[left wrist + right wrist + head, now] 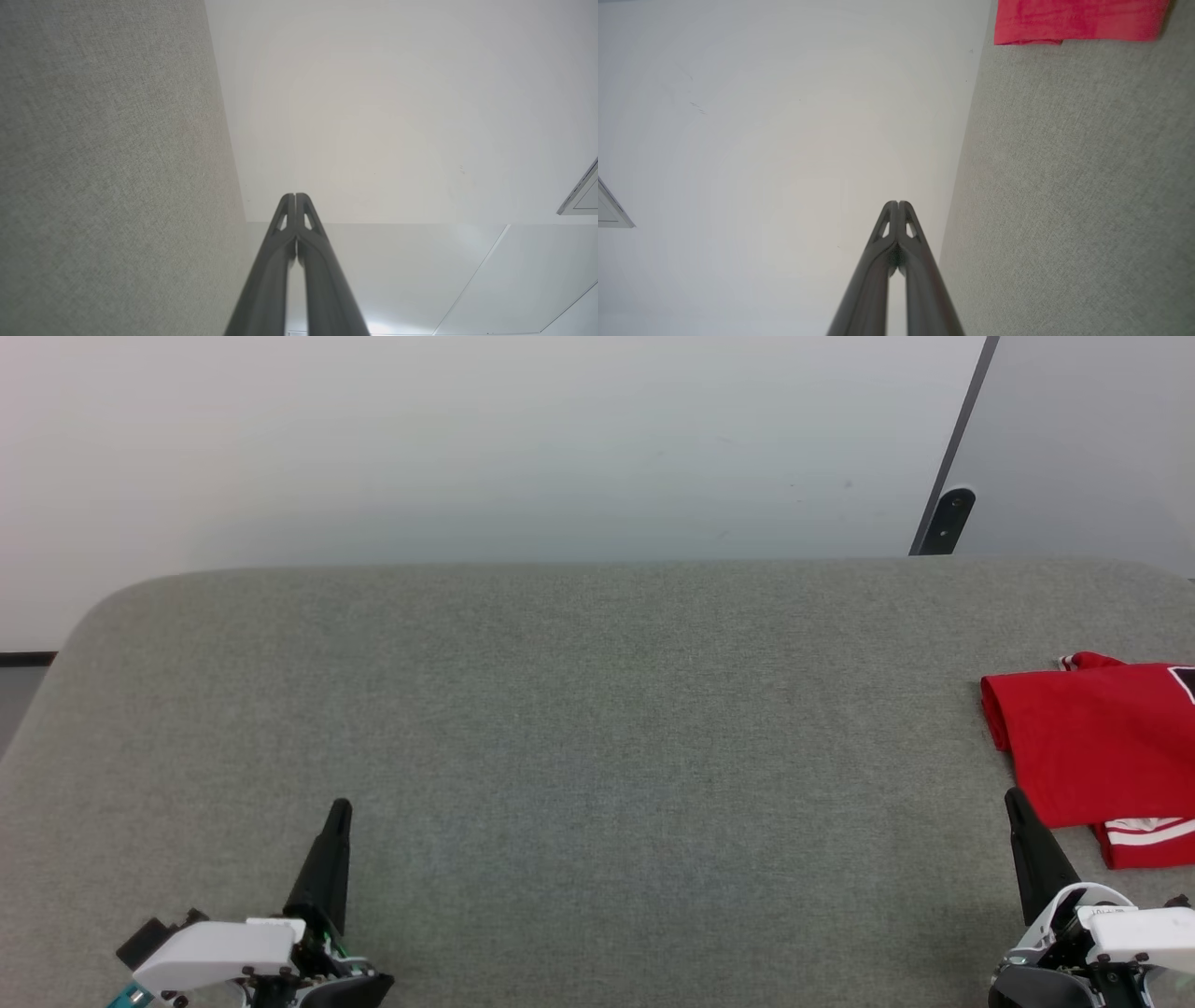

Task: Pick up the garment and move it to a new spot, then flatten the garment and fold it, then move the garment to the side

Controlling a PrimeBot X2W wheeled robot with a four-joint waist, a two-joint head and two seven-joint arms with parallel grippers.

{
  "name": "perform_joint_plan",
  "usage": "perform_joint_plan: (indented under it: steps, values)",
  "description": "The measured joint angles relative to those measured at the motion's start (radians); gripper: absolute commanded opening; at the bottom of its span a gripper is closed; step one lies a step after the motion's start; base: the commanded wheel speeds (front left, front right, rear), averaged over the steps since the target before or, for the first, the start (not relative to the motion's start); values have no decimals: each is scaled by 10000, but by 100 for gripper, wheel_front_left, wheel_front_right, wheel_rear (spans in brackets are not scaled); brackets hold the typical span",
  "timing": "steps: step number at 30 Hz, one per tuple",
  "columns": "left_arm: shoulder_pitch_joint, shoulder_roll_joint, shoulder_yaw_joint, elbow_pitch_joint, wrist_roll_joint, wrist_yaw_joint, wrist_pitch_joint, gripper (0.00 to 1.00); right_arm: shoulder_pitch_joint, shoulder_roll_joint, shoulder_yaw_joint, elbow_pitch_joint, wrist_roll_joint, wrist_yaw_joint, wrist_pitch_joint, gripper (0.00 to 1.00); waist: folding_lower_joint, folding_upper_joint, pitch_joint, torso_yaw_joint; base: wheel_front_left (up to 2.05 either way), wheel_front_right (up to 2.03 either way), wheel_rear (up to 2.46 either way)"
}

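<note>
Red jersey garment [1092, 747], folded w/ white-striped trim, lies on grey fabric surface [560, 709]. Left gripper [295, 198], right gripper [897, 205]: tips together, empty.

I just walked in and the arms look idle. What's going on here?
Nothing is being handled right now. The garment lies on the right side of the grey fabric table, apparently folded and partly cut off by the head view's edge. The left gripper and right gripper sit near the table's front, both shut and empty.
</note>
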Motion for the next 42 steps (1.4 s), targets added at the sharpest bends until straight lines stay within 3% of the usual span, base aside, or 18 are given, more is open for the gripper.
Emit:
perform_joint_plan:
  steps: [42]
  values:
    - [0,0,0,0,0,0,0,0,0,0,0,0,0,0,0,0,0,0,0,0,0,0,0]
